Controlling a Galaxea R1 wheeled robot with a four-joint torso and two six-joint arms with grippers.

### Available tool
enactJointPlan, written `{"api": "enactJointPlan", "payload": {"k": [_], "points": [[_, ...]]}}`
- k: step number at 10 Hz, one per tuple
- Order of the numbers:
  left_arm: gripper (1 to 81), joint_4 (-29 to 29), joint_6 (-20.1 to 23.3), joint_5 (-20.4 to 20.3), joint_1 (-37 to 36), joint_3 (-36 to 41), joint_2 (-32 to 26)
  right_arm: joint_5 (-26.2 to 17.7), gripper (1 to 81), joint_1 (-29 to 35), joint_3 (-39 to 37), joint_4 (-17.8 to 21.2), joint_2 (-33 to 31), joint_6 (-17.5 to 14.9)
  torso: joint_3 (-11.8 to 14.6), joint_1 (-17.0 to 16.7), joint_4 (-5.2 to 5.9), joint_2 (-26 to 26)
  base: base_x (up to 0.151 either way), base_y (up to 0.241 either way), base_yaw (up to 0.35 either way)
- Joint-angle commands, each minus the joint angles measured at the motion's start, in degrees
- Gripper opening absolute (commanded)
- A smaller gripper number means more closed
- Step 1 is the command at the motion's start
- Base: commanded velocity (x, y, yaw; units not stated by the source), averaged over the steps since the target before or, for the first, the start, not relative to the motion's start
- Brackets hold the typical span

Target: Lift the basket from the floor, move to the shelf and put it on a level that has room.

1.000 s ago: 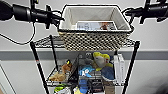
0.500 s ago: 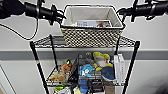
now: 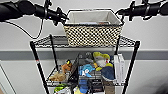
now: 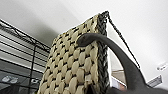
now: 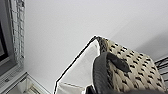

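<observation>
From the head view the basket sits on the top level of the shelf, with the left gripper and right gripper clamped on its ends, and each wrist view shows a dark finger hooked over the woven rim.

- From where I stand, no lettering, label, brand, number or sign can be read anywhere.
- The white boxes standing at the right edge of the shelf's lower tier show plain faces; any print is too blurred to tell.
- The basket carries no readable tag.
</observation>
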Motion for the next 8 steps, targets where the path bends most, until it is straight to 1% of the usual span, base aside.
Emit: {"api": "enactJointPlan", "payload": {"k": [1, 4, 5, 8], "points": [[1.0, 7.02, 0.57, -5.8, -8.29, -7.44, 3.42, 0.9, 1.0, 6.04, -3.63, -1.72, 2.54, -0.67, 0.0, 0.0, 0.0, 0.0, 0.0, 0.0, 0.0], [1.0, 9.04, 0.57, -5.55, -5.91, -8.75, 4.04, 1.69, 1.0, 2.78, -4.42, -3.21, 2.71, -0.76, 0.0, 0.0, 0.0, 0.0, 0.0, 0.0, 0.0], [1.0, 10.01, 0.57, -4.32, -5.38, -9.28, 4.21, 1.95, 1.0, 2.17, -4.42, -3.39, 2.8, -0.76, 0.0, 0.0, 0.0, 0.0, 0.0, 0.0, 0.0], [1.0, 10.18, 0.57, -4.13, -5.38, -8.93, 4.21, 2.21, 1.0, 1.64, -4.25, -3.56, 2.8, -0.76, 0.0, 0.0, 0.0, 0.0, 0.0, 0.0, 0.0]]}}
